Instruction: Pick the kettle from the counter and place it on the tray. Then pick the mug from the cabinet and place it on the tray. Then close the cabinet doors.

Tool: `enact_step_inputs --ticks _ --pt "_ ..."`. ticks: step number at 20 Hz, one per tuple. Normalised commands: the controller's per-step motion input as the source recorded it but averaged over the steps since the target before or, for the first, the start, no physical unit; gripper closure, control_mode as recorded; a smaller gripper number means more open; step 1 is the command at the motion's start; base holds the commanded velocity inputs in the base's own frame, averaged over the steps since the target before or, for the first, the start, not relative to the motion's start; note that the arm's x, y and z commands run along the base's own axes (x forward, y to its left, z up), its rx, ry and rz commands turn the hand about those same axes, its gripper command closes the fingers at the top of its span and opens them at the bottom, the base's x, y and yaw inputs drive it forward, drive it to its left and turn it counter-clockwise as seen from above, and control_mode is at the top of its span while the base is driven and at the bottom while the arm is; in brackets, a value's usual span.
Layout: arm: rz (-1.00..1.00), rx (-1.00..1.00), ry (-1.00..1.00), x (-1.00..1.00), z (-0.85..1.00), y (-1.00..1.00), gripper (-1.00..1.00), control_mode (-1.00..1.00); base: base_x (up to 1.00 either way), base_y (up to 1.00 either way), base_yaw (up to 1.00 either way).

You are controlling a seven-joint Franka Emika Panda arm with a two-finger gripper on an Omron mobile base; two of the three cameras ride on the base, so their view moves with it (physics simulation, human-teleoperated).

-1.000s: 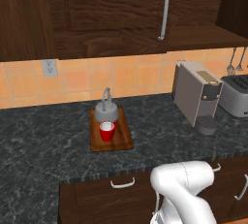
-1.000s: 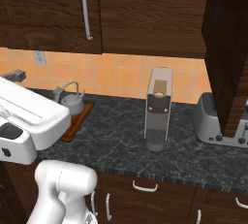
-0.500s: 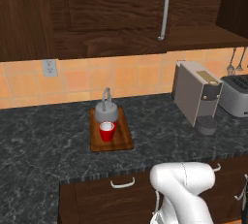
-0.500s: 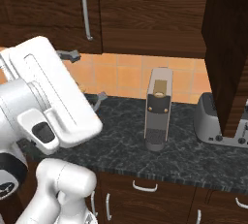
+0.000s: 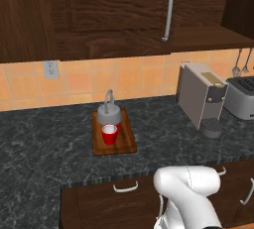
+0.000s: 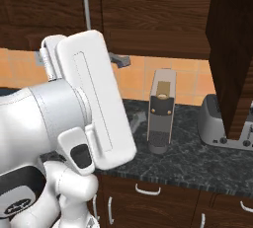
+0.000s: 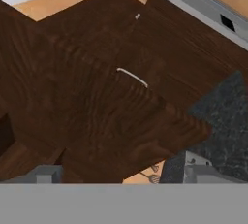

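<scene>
The tray (image 5: 113, 136) lies flat on the counter (image 5: 44, 148), about midway between the back wall and the front edge, and left of the middle. The kettle (image 5: 108, 112) sits on the tray's back half. The mug (image 5: 110, 134) stands on the tray just in front of the kettle, very close to it. A strip of bare wood shows along the tray's front edge.

There is lots of open counter to the left of the tray and in front of it. To the right, a gap of bare counter runs up to the coffee maker (image 5: 201, 97). A toaster (image 5: 241, 97) sits near the counter's right end.

Above, one cabinet door (image 5: 119, 10) with a silver handle (image 5: 168, 10) is shut. At the far right another door (image 6: 232, 49) stands open, its edge hanging over the toaster.

The gripper (image 7: 123, 173) is up by the cabinet. Its fingers are spread wide and hold nothing.
</scene>
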Motion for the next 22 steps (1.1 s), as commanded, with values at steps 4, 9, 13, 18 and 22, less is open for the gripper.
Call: enact_step_inputs --ticks 4,9,13,18,22 --pt "-0.02 0.14 0.11 -0.06 0.0 -0.5 -1.0 -1.0 0.0 0.0 0.0" --pt "0.0 0.25 0.06 -0.13 -0.12 -0.49 -1.0 -1.0 0.0 0.0 0.0" --pt "0.0 0.15 -0.07 -0.1 -0.29 -0.46 -1.0 -1.0 0.0 0.0 0.0" --pt "0.0 0.14 -0.19 -0.03 -0.2 -0.44 -1.0 -1.0 0.0 0.0 0.0" --pt "0.0 0.09 -0.15 -0.09 -0.03 -0.39 -1.0 -1.0 0.0 0.0 0.0"
